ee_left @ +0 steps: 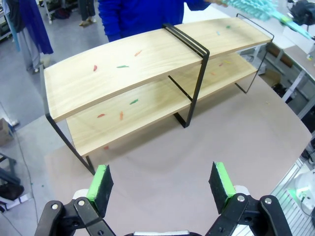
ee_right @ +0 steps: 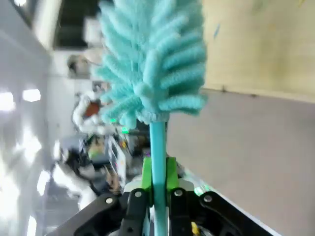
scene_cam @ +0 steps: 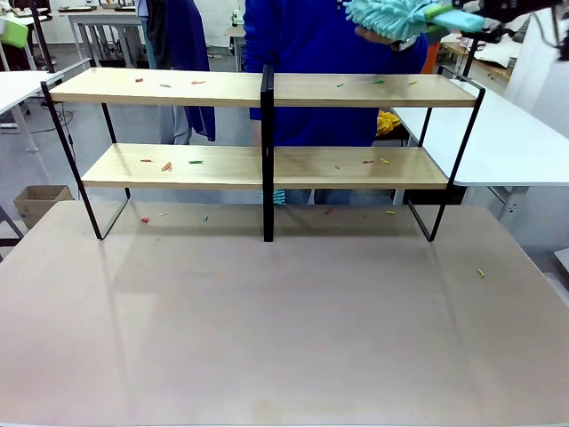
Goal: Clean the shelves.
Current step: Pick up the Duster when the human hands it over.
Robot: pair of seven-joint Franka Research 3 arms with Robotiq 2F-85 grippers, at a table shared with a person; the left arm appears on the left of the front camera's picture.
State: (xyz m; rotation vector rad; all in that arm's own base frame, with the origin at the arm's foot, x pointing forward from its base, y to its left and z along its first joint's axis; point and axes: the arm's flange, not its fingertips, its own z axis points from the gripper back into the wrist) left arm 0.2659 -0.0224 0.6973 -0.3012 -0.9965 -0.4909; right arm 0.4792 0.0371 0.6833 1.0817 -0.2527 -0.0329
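The teal duster [scene_cam: 387, 16], clamped by its handle in the fingers of the right gripper [ee_right: 158, 173] at upper right (the left gripper [ee_left: 162, 186] has its fingers apart), is best drawn lightly along the shelves [scene_cam: 178, 87] at mid-frame, so that the scraps [scene_cam: 196, 162] are swept off the boards.

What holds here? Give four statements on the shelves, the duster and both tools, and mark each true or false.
1. The right tool is shut on the thin handle of the fluffy teal duster. True.
2. The left tool grips a cloth. False: its jaws stand open with nothing between them.
3. Small coloured scraps lie on both boards of the two-tier light wooden shelves with the black metal frame. True.
4. The duster's head rests on the lower board. False: it is up in the air, higher than the top board.
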